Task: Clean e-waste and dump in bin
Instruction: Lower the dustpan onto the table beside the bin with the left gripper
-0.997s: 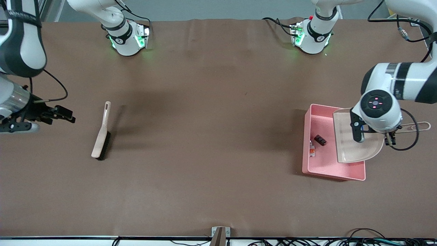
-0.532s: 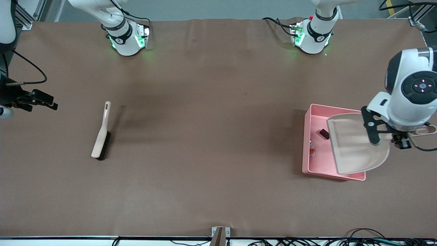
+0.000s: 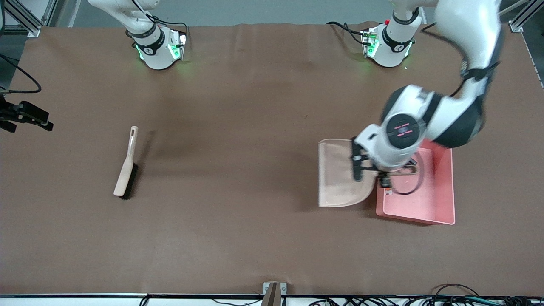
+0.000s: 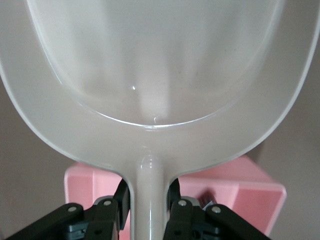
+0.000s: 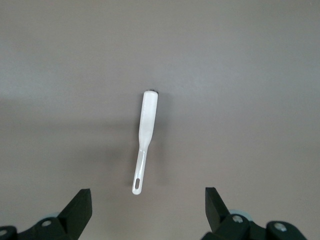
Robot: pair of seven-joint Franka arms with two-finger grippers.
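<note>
Bin (image 3: 442, 187) holds e-waste (image 3: 388, 192); left gripper (image 4: 147, 200) grips empty dustpan (image 3: 340, 174)

You see glossy white arm shells with black joint bands, green lights glowing at both bases, thin black cables trailing, and a round black wrist cap bearing pink marks.

The pink rectangular bin (image 3: 442, 187) sits on the table toward the left arm's end, e-waste mostly hidden.
</note>
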